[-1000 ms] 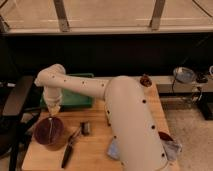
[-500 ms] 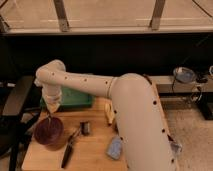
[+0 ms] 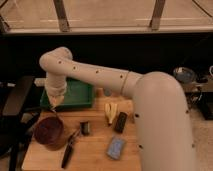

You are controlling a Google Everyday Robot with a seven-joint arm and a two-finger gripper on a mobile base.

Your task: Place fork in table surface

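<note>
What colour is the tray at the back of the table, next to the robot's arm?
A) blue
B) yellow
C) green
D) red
C: the tray at the back of the wooden table surface is plainly green. The gripper hangs by the tray's front left edge, above the dark red bowl.

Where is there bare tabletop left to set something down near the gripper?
Best patch: bare table surface at the front edge, between the black-handled utensil and the blue object. A narrower strip lies between the green tray and the small dark object. Crowded by the dark red bowl, where the gripper hovers.
</note>
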